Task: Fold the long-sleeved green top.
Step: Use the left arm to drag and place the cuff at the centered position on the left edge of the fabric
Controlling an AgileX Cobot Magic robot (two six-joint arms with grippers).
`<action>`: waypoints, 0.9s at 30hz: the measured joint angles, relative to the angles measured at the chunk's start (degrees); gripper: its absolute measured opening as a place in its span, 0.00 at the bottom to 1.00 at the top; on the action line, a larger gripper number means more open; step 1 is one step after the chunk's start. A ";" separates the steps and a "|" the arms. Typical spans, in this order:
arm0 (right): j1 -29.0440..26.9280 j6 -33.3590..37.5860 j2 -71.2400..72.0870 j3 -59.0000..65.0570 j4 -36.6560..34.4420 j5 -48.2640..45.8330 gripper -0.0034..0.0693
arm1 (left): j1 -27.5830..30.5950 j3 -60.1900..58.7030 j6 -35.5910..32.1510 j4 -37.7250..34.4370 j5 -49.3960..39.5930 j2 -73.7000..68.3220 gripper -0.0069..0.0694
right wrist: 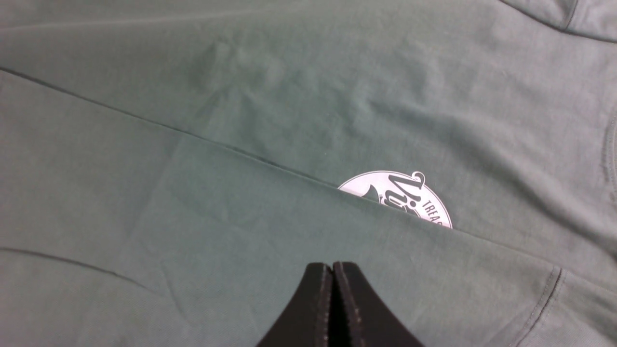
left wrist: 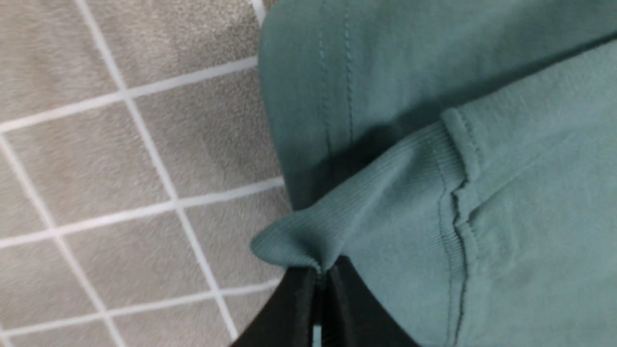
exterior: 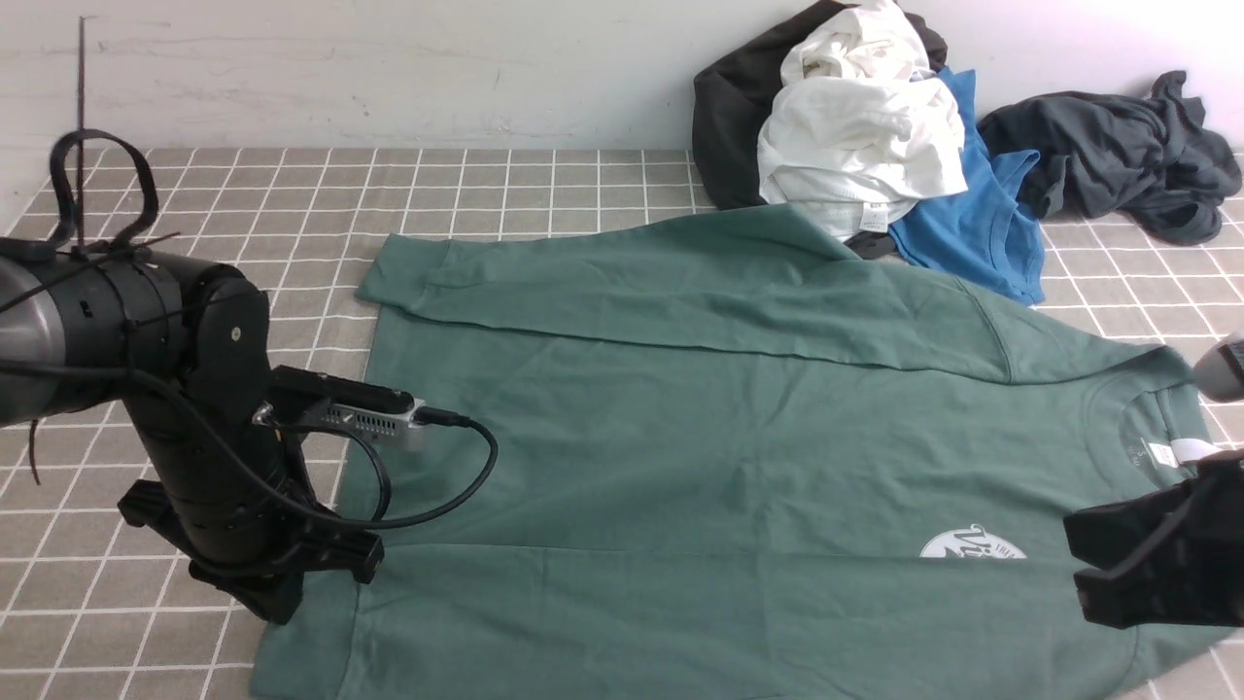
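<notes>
Large dark-green cotton long-sleeved top [exterior: 680, 418]: sleeves laid across body; body folds remain. Ribbed cuff [left wrist: 385, 207] pinched by left gripper [left wrist: 324, 277]; right gripper [right wrist: 332, 271] closed, seemingly empty.

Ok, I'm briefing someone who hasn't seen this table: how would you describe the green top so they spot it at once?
Start at the grey checked tablecloth. The green long-sleeved top lies spread flat across its middle, in front of the crumpled heap of clothes by the far wall. It alone is green and flat, with a round white chest logo.
</notes>
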State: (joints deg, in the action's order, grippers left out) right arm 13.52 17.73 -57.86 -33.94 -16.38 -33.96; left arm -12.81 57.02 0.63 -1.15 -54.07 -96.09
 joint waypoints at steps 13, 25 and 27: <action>0.00 0.00 0.00 0.00 0.00 0.00 0.03 | 0.00 4.72 -3.99 -3.19 1.38 14.44 0.08; 0.00 0.00 0.00 0.00 0.00 -0.06 0.03 | 0.65 25.54 -2.89 3.58 6.00 -6.32 0.09; 0.00 0.00 0.00 0.00 0.00 -0.10 0.03 | 1.07 28.23 -1.69 4.87 5.21 -9.32 0.10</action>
State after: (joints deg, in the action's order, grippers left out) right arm 13.52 17.73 -57.86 -33.94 -16.38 -34.06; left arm -11.74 85.25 -1.06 3.72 -48.86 -105.41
